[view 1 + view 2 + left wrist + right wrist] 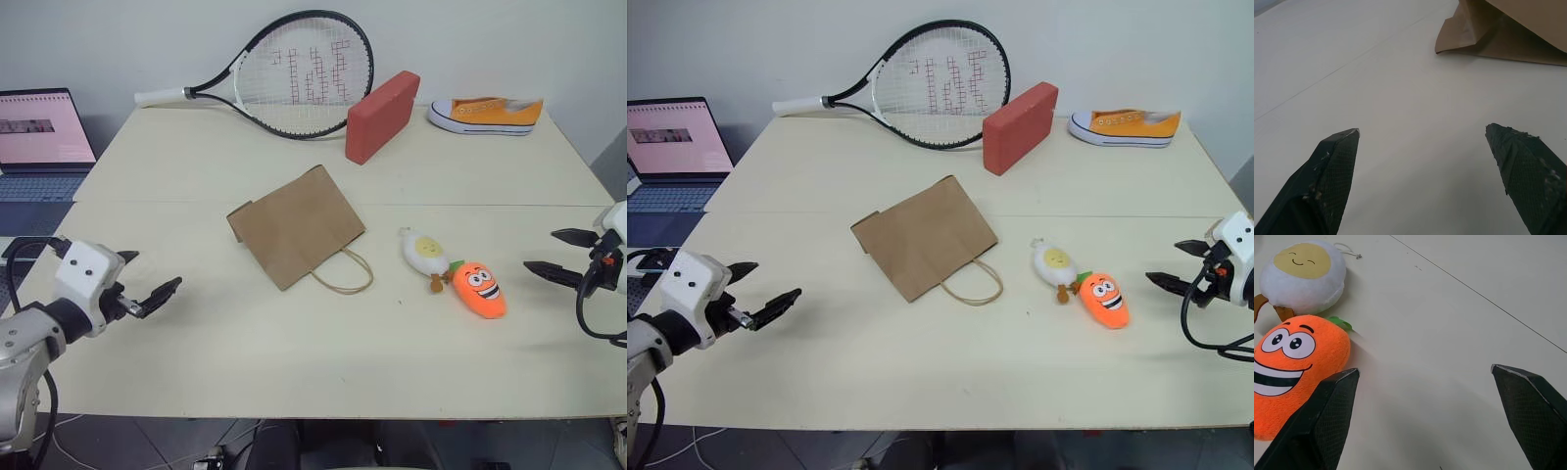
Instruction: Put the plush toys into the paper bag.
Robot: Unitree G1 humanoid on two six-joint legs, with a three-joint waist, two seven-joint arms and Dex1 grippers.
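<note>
A brown kraft paper bag [297, 225] with twisted paper loop handles lies flat near the middle of the pale cream table [245, 362], one handle loop spread on the tabletop toward the near edge; its mouth seems pressed shut, though the angle makes that hard to judge. To the bag's right, apart from it, lie the two plush toys: a white oval egg-shaped plush with a smiling yellow centre [425, 252] and, just beside it on the nearer side, an orange plush carrot with a grinning cartoon face and a small green tuft [479, 288]; the two look close enough to touch at the carrot's leafy end. The left gripper [155, 297] hovers over the near left part of the table, well apart from the bag, its two black fingers spread wide and holding nothing; the right gripper [564, 256] hangs at the right edge, near the carrot but clear of it, its fingers likewise wide apart and empty. Along the far side lie a black-and-white tennis racket [294, 73], a red brick-shaped block [382, 116] and an orange-yellow sneaker with a white sole [487, 115]; an open laptop [39, 137] sits off the table's left end.
</note>
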